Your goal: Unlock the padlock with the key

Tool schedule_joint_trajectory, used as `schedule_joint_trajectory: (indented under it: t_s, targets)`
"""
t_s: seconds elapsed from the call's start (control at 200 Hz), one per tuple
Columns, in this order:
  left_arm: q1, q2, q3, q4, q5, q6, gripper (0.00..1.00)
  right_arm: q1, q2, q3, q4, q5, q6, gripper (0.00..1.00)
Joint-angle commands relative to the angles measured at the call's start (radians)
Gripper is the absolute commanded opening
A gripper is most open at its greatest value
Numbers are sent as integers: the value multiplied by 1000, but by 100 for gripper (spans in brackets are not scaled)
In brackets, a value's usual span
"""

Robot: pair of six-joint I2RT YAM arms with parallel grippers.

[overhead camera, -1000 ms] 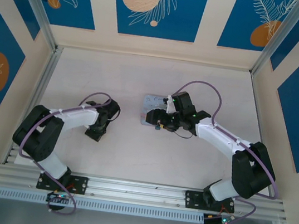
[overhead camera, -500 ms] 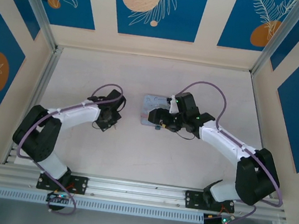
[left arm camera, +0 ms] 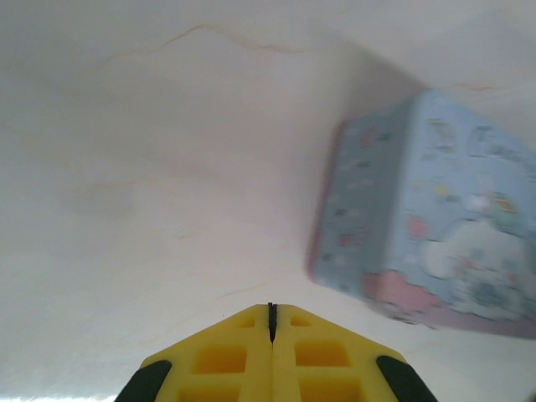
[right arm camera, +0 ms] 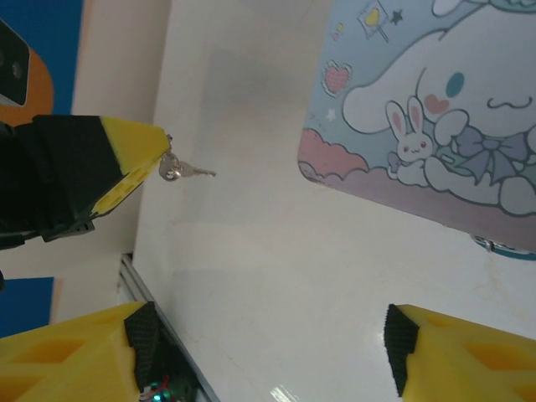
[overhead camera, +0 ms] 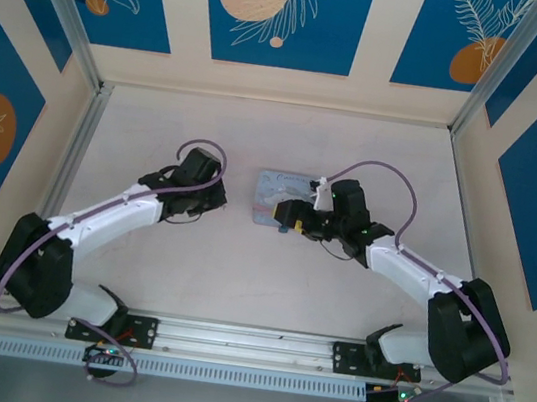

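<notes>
Greyish metal, thin and tiny: the key [right arm camera: 189, 172] is pinched by its round head at the very tip of the left gripper [right arm camera: 163, 159], with its blade sticking out sideways into free air above the pale table [right arm camera: 251, 251]. From the right wrist camera I see that gripper's yellow fingertip and black body at the left edge, with the key well apart from the tin box [right arm camera: 435, 109].

On the left wrist camera, the left gripper [left arm camera: 271, 311] has its two yellow fingers [left arm camera: 226, 356] pressed together with only a hairline seam between them. The light blue cartoon-printed tin box [left arm camera: 435, 218] lies ahead and to the right of it, blurred.

The right gripper [right arm camera: 268, 322] is spread wide: its yellow fingertips [right arm camera: 75, 352] sit at opposite bottom corners of its own camera view, holding and touching nothing, with bare table between them. The tin box lid, printed with a white rabbit and pink clouds, lies just beyond. A teal sliver [right arm camera: 502, 244] pokes out at the box's lower edge by the frame's right border; too little shows for me to say what it is.

From overhead, the left gripper [overhead camera: 212, 205] reaches in from the left and the right gripper [overhead camera: 289, 214] hovers at the near edge of the tin box [overhead camera: 276, 187], with a gap of table [overhead camera: 237, 277] between them.
</notes>
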Motion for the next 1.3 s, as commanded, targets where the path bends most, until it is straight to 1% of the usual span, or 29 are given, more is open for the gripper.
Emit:
schedule_joint_trajectory:
  t_s: [0.0,0.075,0.155,0.3,0.43,0.56,0.73,0.835,1.295]
  targets:
    - [-30,-56,-30,144,51,107,0,-20,-39,-17,158,-115,54,69]
    - [-45,-68,-34,195,61,139,0,-31,-43,-15,174,-139,74,62]
    - [-62,-63,-30,242,68,171,0,-51,-46,-15,206,-155,102,61]
    - [-86,-43,-29,352,92,219,0,-92,-21,2,293,-197,168,56]
    - [-106,-15,-26,467,125,225,0,-106,19,30,344,-223,198,52]
    - [-133,15,6,518,139,226,0,-116,52,39,413,-229,242,46]
    - [-150,49,32,576,161,201,0,-124,106,39,528,-242,306,46]
    - [-157,61,31,614,167,177,0,-124,129,34,569,-244,327,45]
    - [-173,86,10,711,174,101,0,-126,147,11,658,-280,357,38]
